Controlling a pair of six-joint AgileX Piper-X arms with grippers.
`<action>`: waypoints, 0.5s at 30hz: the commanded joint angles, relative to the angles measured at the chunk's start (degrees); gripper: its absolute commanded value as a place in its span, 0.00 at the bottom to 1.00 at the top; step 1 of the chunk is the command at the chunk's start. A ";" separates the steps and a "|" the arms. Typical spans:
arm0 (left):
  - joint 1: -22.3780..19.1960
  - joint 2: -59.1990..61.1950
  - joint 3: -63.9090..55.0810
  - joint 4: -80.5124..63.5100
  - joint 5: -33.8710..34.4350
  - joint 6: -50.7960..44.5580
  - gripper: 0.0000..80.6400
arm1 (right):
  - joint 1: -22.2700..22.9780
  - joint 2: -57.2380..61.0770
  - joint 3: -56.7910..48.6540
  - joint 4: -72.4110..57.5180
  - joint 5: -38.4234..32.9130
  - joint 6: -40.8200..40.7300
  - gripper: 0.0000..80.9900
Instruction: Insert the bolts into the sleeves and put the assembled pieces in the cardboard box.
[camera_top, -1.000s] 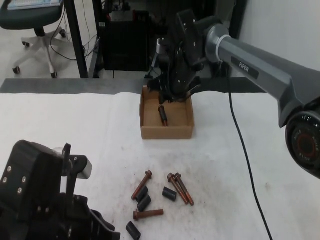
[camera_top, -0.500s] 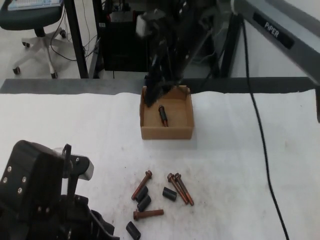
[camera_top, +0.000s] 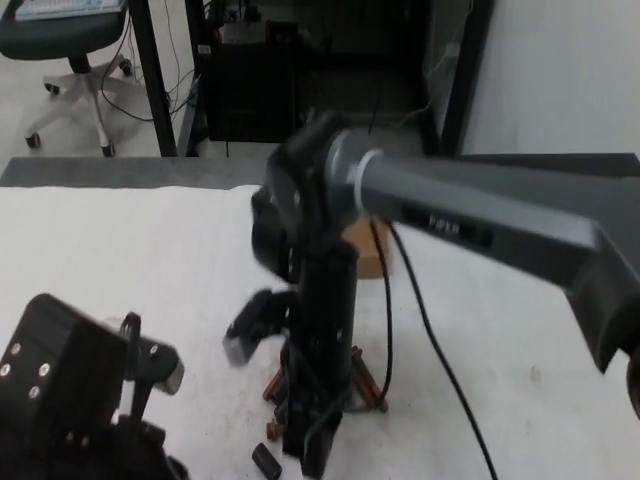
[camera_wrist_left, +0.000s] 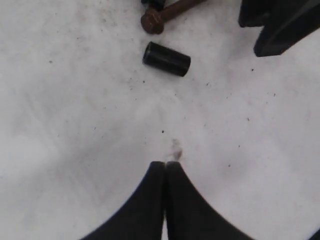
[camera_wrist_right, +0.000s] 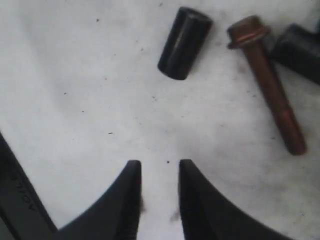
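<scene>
Over the white bench (camera_top: 120, 250), the right gripper (camera_wrist_right: 159, 167) hangs with jaws a little apart, holding nothing. A black sleeve (camera_wrist_right: 185, 43) lies just ahead of it, long side pointing mostly away, a bolt (camera_wrist_right: 267, 82) close beside. The left gripper (camera_wrist_left: 165, 167) has its jaws pressed together, empty.

We see the white-covered table (camera_top: 110, 250) spread beneath the right gripper (camera_wrist_right: 159, 166). Well beyond the gripper, past the table's far edge, we find a pale floor (camera_top: 90, 110), an office chair (camera_top: 60, 45) on castors, black frame posts (camera_top: 145, 70) and a light wall (camera_top: 560, 70).
</scene>
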 joint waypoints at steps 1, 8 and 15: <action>-0.13 -2.83 -0.58 2.15 -2.77 1.80 0.00 | 1.07 -3.30 0.49 0.26 0.36 -0.32 0.24; -0.13 -15.33 -0.58 3.80 -6.66 1.89 0.00 | 0.01 -15.33 0.81 -6.86 0.51 7.10 0.14; -0.13 -20.33 -0.58 6.33 -6.66 1.90 0.00 | -0.59 -27.54 11.44 -28.47 9.26 21.95 0.01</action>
